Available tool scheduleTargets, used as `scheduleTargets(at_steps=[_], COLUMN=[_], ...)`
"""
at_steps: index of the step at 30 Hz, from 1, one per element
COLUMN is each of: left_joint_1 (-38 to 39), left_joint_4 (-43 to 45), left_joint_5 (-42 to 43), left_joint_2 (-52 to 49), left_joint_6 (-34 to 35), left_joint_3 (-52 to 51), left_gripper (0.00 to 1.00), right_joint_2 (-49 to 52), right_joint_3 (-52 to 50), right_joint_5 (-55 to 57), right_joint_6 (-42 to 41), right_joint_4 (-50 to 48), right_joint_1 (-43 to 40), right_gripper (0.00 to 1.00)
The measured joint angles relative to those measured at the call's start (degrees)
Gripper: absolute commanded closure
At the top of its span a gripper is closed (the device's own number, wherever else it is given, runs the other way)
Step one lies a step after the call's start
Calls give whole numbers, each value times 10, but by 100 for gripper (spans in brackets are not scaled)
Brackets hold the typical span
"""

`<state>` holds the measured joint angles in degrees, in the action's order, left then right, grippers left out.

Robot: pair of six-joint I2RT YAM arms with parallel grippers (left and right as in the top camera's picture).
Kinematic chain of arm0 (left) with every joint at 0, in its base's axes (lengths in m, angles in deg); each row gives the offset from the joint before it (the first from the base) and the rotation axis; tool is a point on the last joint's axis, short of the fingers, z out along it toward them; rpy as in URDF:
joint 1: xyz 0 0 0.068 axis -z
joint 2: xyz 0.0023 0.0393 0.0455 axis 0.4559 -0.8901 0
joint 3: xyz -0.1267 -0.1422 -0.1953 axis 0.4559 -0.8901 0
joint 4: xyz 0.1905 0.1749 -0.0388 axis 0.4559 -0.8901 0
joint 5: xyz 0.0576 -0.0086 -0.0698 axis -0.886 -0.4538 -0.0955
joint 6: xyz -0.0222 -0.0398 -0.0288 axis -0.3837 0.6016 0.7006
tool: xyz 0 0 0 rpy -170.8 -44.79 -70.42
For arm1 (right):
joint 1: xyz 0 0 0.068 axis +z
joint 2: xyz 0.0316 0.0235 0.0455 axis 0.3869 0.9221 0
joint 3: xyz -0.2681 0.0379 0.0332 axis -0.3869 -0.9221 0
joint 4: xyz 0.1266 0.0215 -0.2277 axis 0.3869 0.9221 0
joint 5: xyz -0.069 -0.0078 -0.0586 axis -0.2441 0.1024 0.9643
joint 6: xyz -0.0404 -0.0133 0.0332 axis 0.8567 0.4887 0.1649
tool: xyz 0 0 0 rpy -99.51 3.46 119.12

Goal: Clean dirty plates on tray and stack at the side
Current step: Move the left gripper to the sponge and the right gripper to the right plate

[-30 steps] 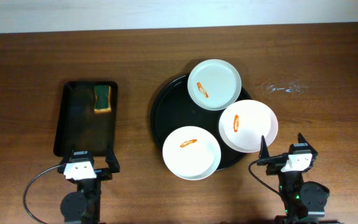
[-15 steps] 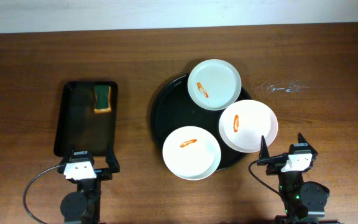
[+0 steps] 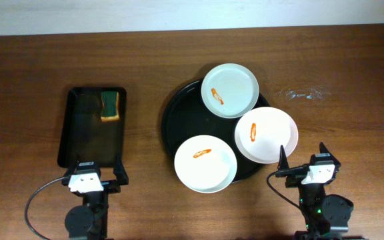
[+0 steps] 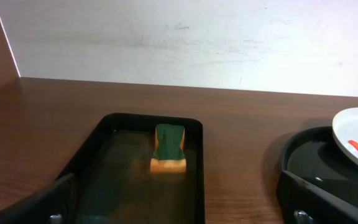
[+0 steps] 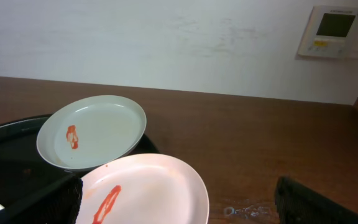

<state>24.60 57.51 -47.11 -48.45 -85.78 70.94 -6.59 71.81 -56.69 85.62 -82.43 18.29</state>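
Three white plates lie on the round black tray (image 3: 182,123), each with an orange-red smear: one at the back (image 3: 230,90), one at the right (image 3: 267,135), one at the front (image 3: 205,164). The back and right plates overhang the rim. My right gripper (image 3: 303,160) stands open near the table's front edge, just right of the right plate. In the right wrist view that plate (image 5: 154,186) lies between the open fingers (image 5: 48,202), with the back plate (image 5: 98,130) beyond. My left gripper (image 3: 99,170) is open and holds nothing, at the near end of the rectangular tray.
A rectangular black tray (image 3: 92,127) at the left holds a green and yellow sponge (image 3: 111,105), also seen as the sponge (image 4: 169,148) in the left wrist view. A small wet patch (image 3: 305,95) marks the table right of the round tray.
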Motion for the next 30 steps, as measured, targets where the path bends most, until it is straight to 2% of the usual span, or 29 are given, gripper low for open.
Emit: scheduleTargets(at_steps=[20,25,28,30], left_joint_1=[0,0,0,0], left_joint_4=[3,68,24,-21], left_joint_5=[0,42,69,79], left_joint_2=[0,0,-2,-16], left_joint_6=[0,0,0,-5], left_joint_3=[0,7,47,110], left_gripper=[1,1,1,1], right_joint_2=[0,0,2,12], right_joint_3=[0,0,17,49], right_joint_5=[-2,-23,-29,-31], right_joint_6=[0,-27,-60,-72], right_joint_4=[0,-1,22,48], right_joint_1=[0,0,0,0], right_gripper=[1,1,1,1])
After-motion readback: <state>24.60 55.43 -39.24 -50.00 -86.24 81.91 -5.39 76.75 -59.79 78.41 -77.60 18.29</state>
